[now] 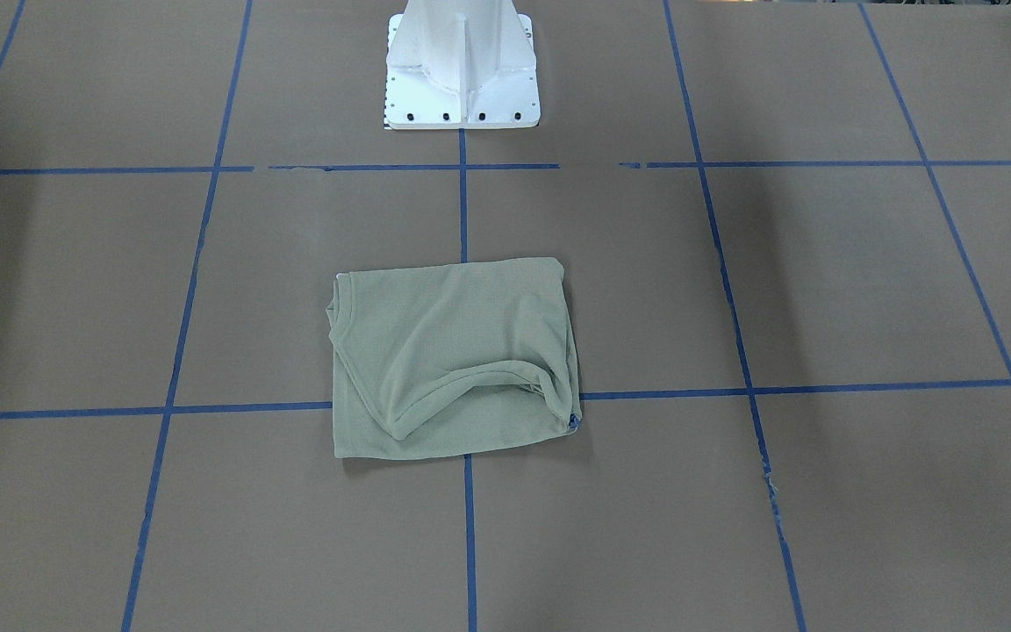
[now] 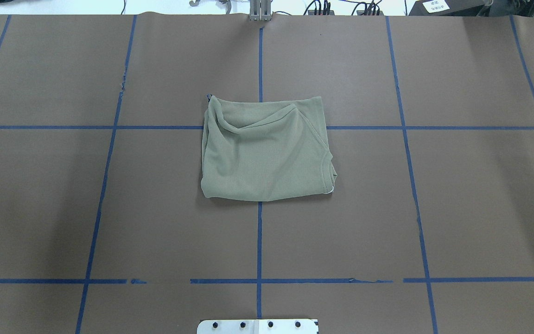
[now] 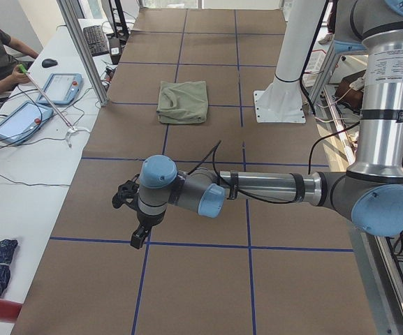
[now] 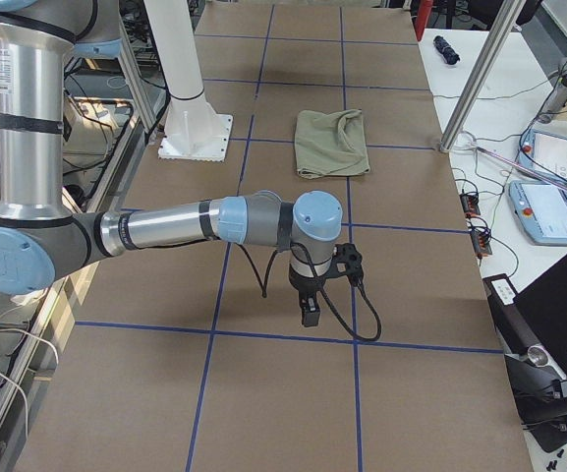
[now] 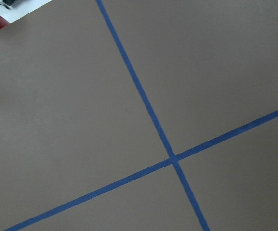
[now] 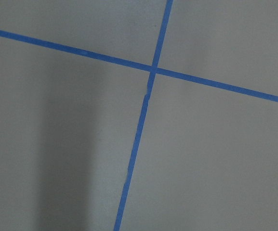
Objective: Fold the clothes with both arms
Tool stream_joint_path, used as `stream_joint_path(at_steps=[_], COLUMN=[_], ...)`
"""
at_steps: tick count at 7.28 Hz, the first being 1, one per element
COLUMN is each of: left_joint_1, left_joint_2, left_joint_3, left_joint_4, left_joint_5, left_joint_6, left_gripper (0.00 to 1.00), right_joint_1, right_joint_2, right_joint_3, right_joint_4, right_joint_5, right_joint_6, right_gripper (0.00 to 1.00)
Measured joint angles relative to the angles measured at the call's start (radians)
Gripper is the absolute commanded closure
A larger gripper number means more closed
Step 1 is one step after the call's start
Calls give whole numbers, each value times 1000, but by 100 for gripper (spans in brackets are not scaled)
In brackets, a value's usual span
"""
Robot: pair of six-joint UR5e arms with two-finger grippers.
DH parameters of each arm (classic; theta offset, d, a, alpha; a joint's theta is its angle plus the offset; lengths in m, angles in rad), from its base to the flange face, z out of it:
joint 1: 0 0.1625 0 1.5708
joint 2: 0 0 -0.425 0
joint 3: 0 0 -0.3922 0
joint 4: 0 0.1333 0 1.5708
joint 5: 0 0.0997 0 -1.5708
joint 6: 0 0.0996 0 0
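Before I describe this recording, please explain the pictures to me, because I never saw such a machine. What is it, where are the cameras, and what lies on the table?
It is a robot with two arms on a white pedestal, at a brown table marked with blue tape. Two cameras look down: one faces the robot, one sits behind it. Two look along the table from its ends; the near arm is the left arm in one, the right arm in the other. Two wrist cameras show only table and tape. A folded green shirt lies in the middle. Neither gripper touches it, and nothing shows in the left gripper or right gripper.
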Motion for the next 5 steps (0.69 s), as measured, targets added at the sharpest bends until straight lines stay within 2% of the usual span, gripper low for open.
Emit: stream_joint_path(at_steps=[2,5], left_joint_1=[-8,-3], left_joint_2=[-2,0], left_joint_3=[-15,-18], left_joint_4=[134,162], left_joint_5=[-1,-6], left_joint_6=[-25,-118], left_gripper=[0,0], right_joint_1=[6,45], right_joint_2=[-21,-57], right_joint_3=[-5,-7], right_joint_4=[-1,4], right_joint_5=[57,66], right_joint_6=[4,39], right_gripper=[0,0])
